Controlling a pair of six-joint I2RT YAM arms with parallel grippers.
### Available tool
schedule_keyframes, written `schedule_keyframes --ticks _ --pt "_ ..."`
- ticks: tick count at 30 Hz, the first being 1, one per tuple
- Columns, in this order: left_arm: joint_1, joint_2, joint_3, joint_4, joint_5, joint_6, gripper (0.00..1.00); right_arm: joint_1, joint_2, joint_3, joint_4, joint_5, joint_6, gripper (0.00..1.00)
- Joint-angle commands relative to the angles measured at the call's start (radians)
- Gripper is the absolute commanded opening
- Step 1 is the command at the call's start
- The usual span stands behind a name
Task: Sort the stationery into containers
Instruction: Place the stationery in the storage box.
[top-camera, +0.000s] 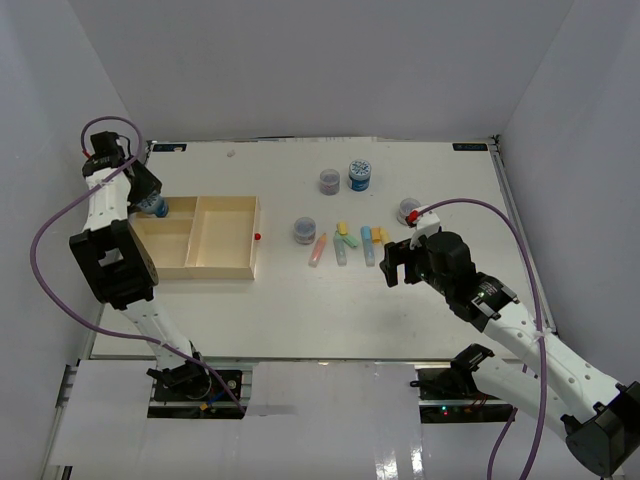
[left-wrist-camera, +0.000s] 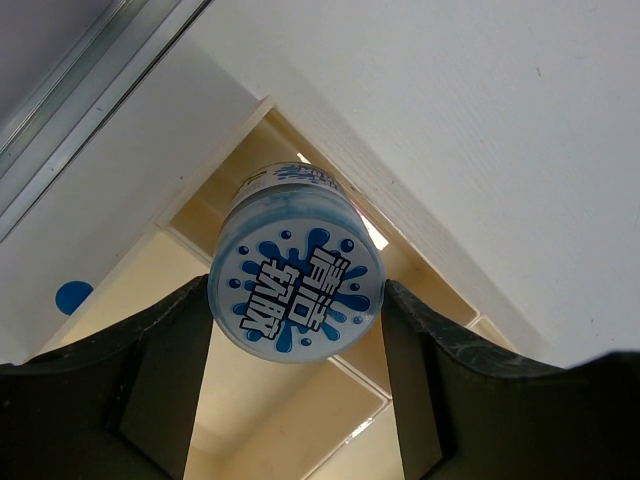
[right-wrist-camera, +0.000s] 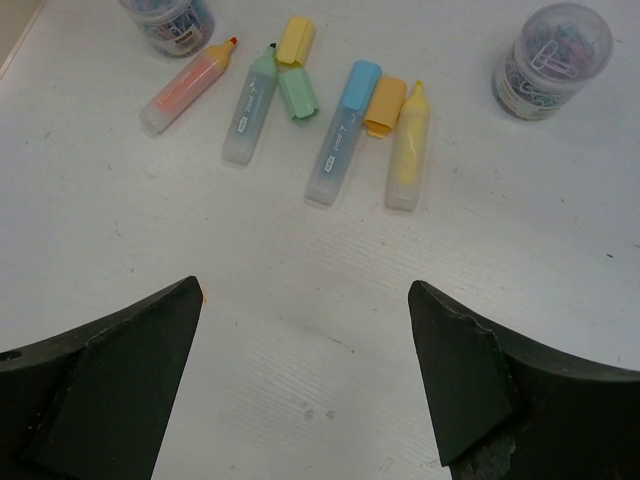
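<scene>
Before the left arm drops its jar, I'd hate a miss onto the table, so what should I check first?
1. Grip of the left fingers on the blue-lidded jar: ok.
2. That jar inside the tray walls: cannot tell; it hangs by the far-left corner.
3. The right fingers open, holding nothing: ok.
4. The right fingers well away from the tray: ok.
5. All highlighters capped: not ok; loose caps lie among them.
</scene>
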Motion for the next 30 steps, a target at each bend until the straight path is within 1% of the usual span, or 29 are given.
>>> schedule_keyframes --ticks 1,7,12,13,18,22,26,30 --pt "0.001 -0.025 -0.008 0.055 -0.034 -0.008 0.48 -0.006 -0.015 -0.001 0.045 0.012 0.002 0.9" --pt "0.001 -0.013 -0.028 0.085 -0.057 -0.013 0.5 -0.006 -0.018 -0.004 0.044 0.013 0.006 0.9" --pt "0.001 -0.005 -0.053 0.105 -0.046 -0.016 0.56 -0.006 -0.025 -0.009 0.042 0.015 0.009 0.9" --pt "0.001 0.003 -0.056 0.107 -0.043 -0.014 0.58 -0.006 -0.025 -0.009 0.041 0.015 0.012 0.9" --pt "0.003 0.01 -0.058 0.105 -0.037 -0.014 0.63 -0.006 -0.039 -0.004 0.041 0.013 0.017 0.9" --pt "0.001 0.0 -0.053 0.095 -0.034 -0.005 0.71 -0.006 -0.036 0.013 0.024 0.0 0.019 0.9" --pt "0.001 -0.013 -0.054 0.087 -0.028 -0.002 0.77 -0.006 -0.039 0.036 0.012 -0.01 0.026 0.9" --pt "0.003 -0.011 -0.054 0.084 -0.015 -0.007 0.81 -0.006 -0.036 0.054 0.009 -0.01 0.019 0.9"
